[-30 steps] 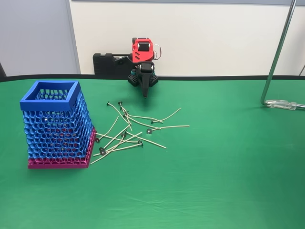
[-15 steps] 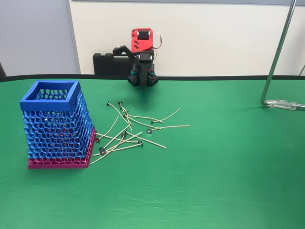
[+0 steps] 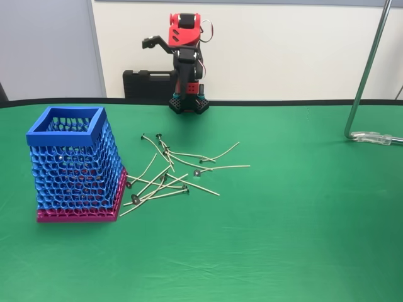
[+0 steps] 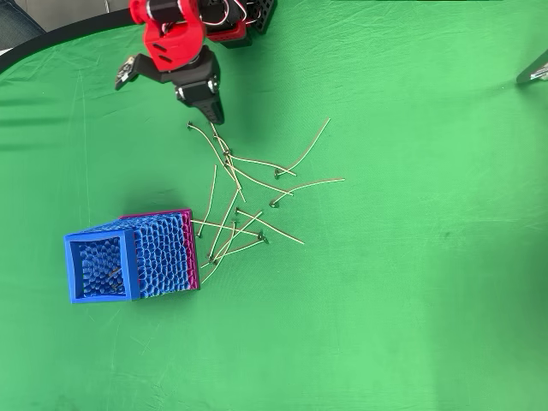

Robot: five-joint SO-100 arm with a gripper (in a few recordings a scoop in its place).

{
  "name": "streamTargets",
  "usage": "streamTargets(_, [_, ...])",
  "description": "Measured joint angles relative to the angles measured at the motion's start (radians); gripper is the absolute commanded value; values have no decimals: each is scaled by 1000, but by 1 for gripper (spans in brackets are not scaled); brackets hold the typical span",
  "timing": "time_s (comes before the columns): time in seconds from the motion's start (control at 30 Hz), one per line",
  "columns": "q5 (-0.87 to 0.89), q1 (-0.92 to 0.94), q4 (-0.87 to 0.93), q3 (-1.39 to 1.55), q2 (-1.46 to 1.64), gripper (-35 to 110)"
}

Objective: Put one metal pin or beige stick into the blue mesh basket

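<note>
In the fixed view, the gripper [image 3: 153, 43] is seen raised at the far edge of the table, shut and holding nothing. The beige sticks [image 3: 182, 168] lie scattered well nearer and below it, just right of the blue mesh basket [image 3: 75, 165], most with their long axes running diagonally.

In the overhead view, the gripper [image 4: 167, 86] is closed above the far end of the sticks [image 4: 244, 201]; the basket [image 4: 128, 255] stands beyond them, lower left.
</note>
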Motion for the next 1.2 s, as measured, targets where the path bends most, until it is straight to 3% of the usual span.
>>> streamTargets(0.43, [-278, 178, 17, -291, -342, 1])
streamTargets(0.83, [-730, 103, 20, -466, -604, 1])
streamTargets(1.2, [-1290, 69, 97, -419, -678, 1])
